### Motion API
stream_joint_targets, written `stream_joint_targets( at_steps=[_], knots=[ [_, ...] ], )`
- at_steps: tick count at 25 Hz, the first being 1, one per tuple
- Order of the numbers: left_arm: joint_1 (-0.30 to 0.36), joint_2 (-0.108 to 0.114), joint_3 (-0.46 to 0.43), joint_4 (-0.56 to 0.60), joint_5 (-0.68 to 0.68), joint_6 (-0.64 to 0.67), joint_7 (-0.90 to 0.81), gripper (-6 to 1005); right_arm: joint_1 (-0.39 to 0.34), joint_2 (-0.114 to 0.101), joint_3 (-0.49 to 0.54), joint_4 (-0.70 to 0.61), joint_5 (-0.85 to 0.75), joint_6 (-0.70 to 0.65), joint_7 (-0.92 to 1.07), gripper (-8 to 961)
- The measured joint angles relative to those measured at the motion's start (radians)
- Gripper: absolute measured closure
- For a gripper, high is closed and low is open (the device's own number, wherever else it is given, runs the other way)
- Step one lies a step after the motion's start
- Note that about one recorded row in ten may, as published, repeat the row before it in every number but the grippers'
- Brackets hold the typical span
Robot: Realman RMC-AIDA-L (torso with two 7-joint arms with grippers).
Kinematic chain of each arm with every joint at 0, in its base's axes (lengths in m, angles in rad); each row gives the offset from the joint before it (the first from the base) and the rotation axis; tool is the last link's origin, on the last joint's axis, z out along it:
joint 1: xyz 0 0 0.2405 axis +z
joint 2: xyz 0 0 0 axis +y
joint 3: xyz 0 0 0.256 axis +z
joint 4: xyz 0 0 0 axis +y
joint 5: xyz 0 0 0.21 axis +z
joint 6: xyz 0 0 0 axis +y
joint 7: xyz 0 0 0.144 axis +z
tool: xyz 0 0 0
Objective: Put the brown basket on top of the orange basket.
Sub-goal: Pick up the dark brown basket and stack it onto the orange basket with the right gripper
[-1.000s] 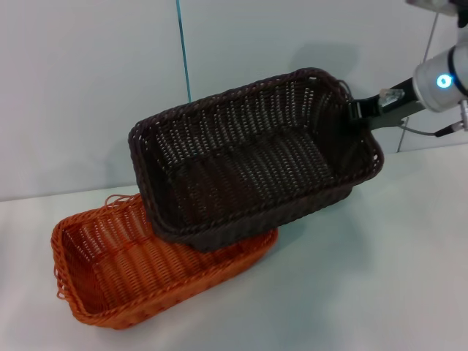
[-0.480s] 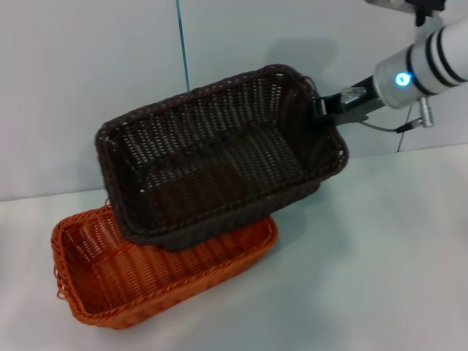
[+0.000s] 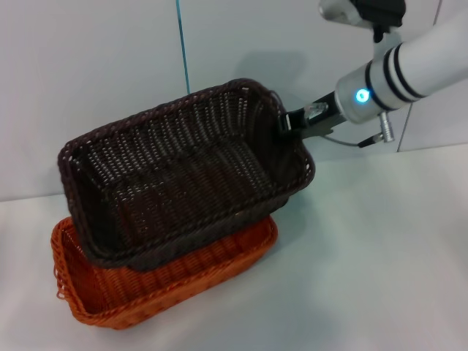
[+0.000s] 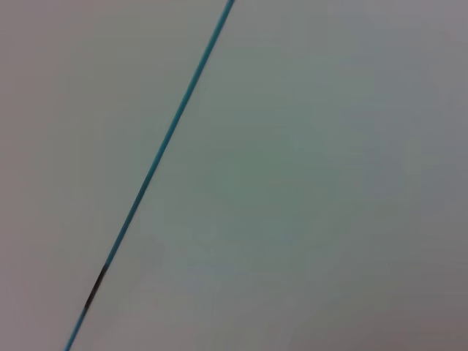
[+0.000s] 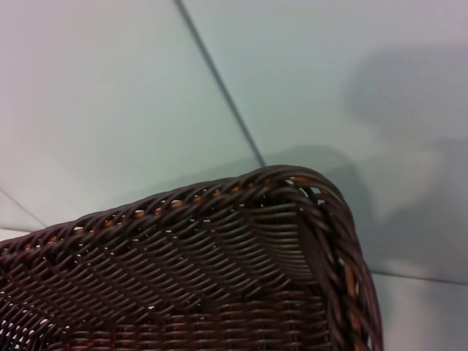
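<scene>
Brown basket (image 3: 183, 172) hangs tilted over the orange basket (image 3: 164, 281), which sits on the white table (image 3: 365, 278); its lower left end lies in or just over the orange one, its right end raised. At that raised short rim the right gripper (image 3: 287, 126) is clamped on. No writing is legible anywhere.

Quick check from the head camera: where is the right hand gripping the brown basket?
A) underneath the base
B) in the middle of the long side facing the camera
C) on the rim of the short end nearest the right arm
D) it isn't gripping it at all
C: the right hand clamps the rim at the short end of the brown basket, which hangs tilted over the orange basket.
</scene>
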State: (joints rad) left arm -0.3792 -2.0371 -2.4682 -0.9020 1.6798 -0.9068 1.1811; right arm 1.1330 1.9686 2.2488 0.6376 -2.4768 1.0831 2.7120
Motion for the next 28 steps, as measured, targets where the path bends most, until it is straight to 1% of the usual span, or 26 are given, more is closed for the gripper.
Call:
stream_joint_targets(
  at_steps=[3, 10, 15, 28],
  knots=[
    [0.002, 0.001, 0.0, 0.0, 0.0, 0.0, 0.001, 144, 0.005, 0.014, 0.0, -0.017, 0.001, -0.016, -0.01, 817],
    [0.007, 0.002, 0.0, 0.0, 0.001, -0.002, 0.003, 144, 0.019, 0.037, 0.0, -0.051, 0.005, -0.051, -0.023, 817],
    [0.008, 0.003, 0.0, 0.0, 0.028, -0.002, 0.003, 144, 0.022, 0.049, 0.0, -0.066, 0.006, -0.072, -0.025, 817],
    [0.011, 0.005, 0.0, 0.0, 0.031, 0.0, 0.002, 144, 0.028, 0.07, 0.0, -0.123, 0.007, -0.128, -0.048, 817]
  ],
)
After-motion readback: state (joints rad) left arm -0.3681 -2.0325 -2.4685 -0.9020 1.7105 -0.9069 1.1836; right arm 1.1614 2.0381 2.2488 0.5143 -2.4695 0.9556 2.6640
